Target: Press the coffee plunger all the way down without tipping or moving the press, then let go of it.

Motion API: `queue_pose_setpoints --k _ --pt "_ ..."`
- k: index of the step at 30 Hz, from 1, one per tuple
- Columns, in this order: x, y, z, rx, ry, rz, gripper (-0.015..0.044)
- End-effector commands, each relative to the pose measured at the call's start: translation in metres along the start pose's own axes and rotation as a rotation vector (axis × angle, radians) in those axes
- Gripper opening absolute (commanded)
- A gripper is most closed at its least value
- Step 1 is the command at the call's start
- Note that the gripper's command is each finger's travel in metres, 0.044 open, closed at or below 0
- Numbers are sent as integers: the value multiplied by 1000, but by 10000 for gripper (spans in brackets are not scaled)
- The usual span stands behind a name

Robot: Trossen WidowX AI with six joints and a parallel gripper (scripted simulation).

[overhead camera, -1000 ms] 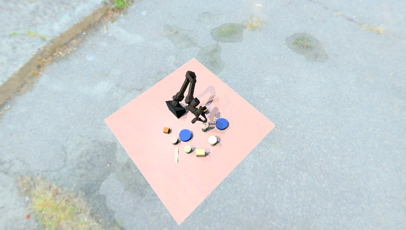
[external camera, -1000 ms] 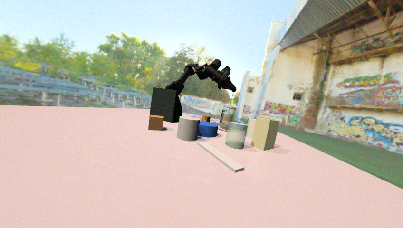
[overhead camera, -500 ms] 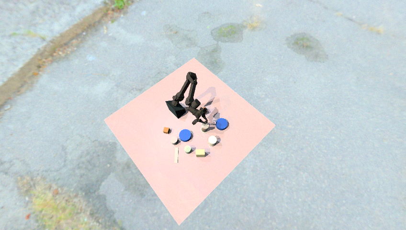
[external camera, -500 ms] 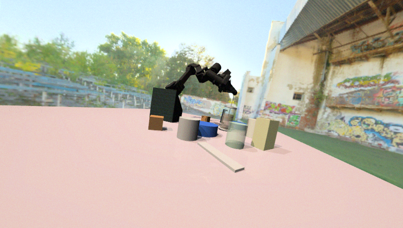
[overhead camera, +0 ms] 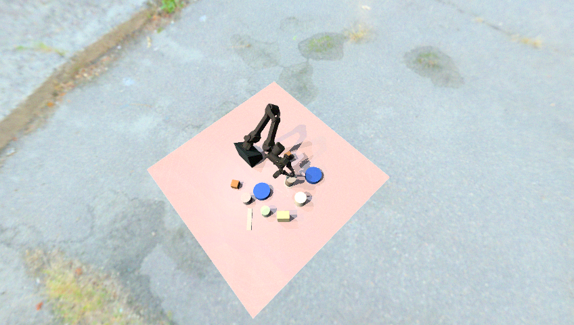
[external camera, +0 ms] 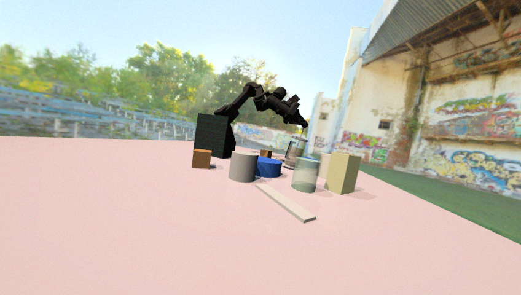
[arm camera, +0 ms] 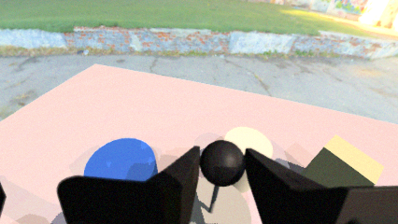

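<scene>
Pincer is clamped on the plunger knob, atop the press at the table's centre, blue disc at its three o'clock; glassy, light, tippy, so push straight down

We see the gripper clamped on the plunger knob, above the press, which is hemmed in: a blue disc just beside it on one side, a second blue disc on the other, and a white cylinder near on the side away from the arm's base. Further out stand a grey cylinder, a clear cup, a tan block and a flat plank. Beyond those, the pink mat lies open to its edges, and we see nothing above the things on it.
</scene>
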State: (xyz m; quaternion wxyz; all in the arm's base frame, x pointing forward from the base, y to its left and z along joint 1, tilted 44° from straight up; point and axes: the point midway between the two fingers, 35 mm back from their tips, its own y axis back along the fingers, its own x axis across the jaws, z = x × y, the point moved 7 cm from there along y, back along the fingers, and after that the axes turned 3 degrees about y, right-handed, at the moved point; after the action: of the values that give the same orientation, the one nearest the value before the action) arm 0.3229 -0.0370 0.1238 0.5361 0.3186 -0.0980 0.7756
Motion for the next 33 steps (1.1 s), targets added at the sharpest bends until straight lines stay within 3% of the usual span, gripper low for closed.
queue_pose_setpoints --k 1,33 --pt "2 -11 -28 92 -53 19 121" --pt "-1 -22 -21 91 -52 21 121"
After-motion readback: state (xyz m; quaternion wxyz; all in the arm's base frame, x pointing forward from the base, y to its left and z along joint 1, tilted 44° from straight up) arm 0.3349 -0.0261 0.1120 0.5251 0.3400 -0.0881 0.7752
